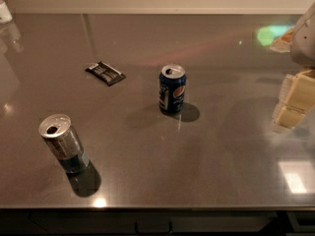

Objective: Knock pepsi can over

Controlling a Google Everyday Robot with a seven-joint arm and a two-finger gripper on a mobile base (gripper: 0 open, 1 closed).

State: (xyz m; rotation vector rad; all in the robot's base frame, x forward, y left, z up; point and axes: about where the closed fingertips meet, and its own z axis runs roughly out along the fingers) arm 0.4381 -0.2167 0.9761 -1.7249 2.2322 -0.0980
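Observation:
The pepsi can (172, 89) stands upright near the middle of the grey steel table (211, 156). It is dark blue with a round red-white-blue logo and an opened silver top. My gripper (294, 103) is at the right edge of the view, above the table and well to the right of the can, not touching it. Only its pale, blocky finger parts and some of its rounded housing show; the rest is cut off by the frame.
A taller slim silver can with a dark blue base (64, 142) stands at the front left. A flat dark snack packet (105, 73) lies left of and behind the pepsi can. A white object (4, 11) sits at the far left corner. The table's front edge runs along the bottom.

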